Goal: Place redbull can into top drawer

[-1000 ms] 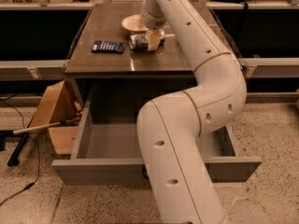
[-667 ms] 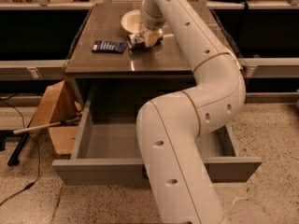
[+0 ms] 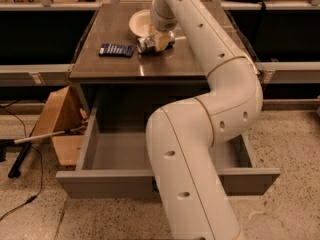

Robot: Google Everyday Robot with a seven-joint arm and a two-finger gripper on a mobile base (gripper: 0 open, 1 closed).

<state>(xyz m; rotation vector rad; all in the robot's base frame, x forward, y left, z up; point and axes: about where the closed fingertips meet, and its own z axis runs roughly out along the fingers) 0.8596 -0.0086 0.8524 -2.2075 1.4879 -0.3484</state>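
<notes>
Barely anything moves in your single camera view. Over the last second the gripper [image 3: 161,40] stays in place at the counter top [image 3: 170,66], and the redbull can [image 3: 146,44] hardly shifts. The can doesn't rise. It lies on its side on the counter, just in front of the white bowl [image 3: 139,21] and to the right of the dark blue packet [image 3: 116,50].

So you're at the pick-up, by my reading, and no carrying has begun. The gripper sits right against the can's right-hand end, overlapping it, while the shiny left end pokes out clear. Whether the gripper has clamped on the can or only rests over it, you can't tell from this angle.

Down below, the top drawer [image 3: 105,183] stands pulled well out. What shows of its grey floor looks bare, though the arm [image 3: 200,149] crosses in front and hides the middle of the front panel. To the left, a cardboard box [image 3: 57,116] leans beside the drawer.
</notes>
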